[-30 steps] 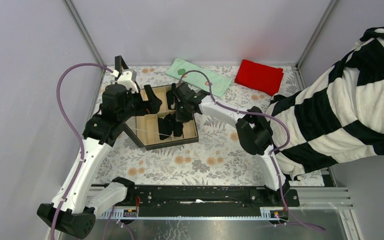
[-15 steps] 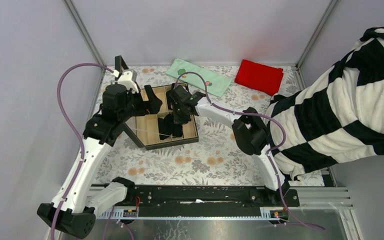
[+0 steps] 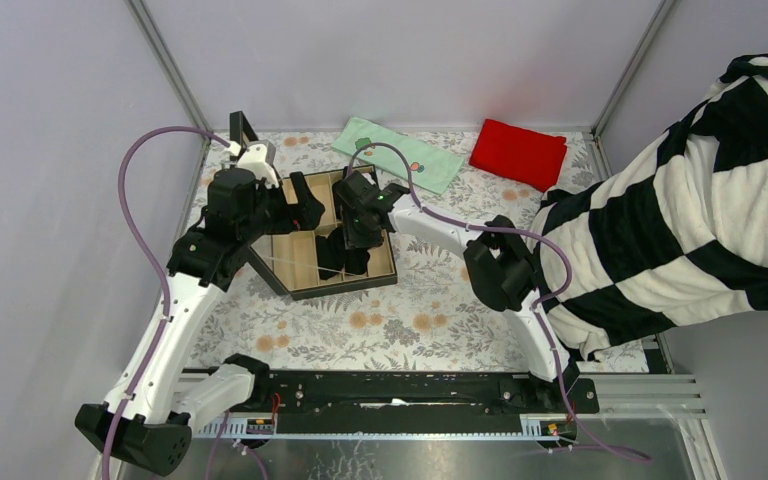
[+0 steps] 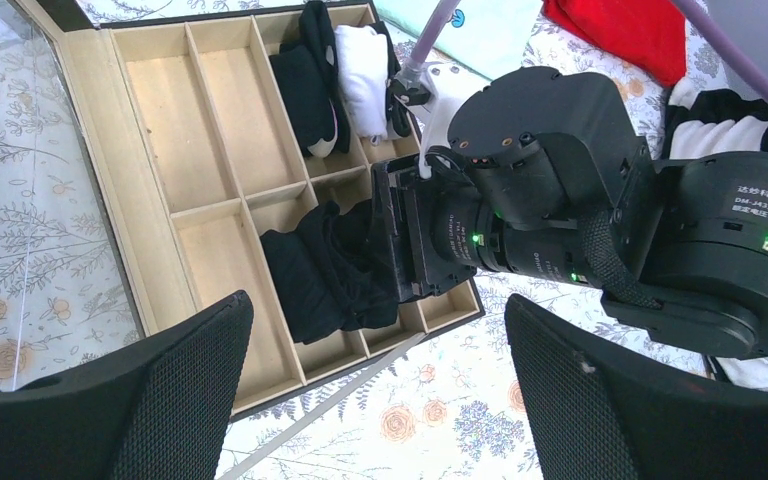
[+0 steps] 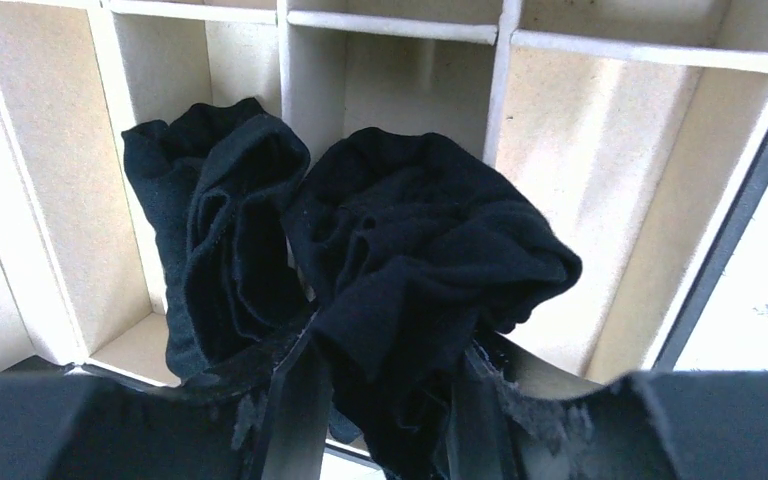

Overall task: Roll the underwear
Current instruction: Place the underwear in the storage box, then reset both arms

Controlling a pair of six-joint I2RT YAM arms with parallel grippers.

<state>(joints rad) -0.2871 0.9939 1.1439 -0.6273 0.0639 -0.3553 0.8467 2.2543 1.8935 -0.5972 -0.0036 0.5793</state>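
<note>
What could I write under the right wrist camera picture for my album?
Right gripper releases bunched black underwear at the wooden divider box, beside another black garment sitting in a compartment.

Wooden organiser box (image 3: 295, 258): dark outer rim, pale dividers forming narrow compartments; stands askew at the far left of the table
White rolled garment (image 4: 365, 70): in a far-row compartment of the box
Floral table cover (image 3: 410, 320): pale, with orange blooms and grey leaves
Mint-green cloth (image 3: 430, 165): flat, just beyond the box at the far edge
Red cloth (image 3: 518, 153): folded, far right, near the green cloth but apart
Black-and-white striped blanket (image 3: 690, 210): draped over the table's right edge
</note>
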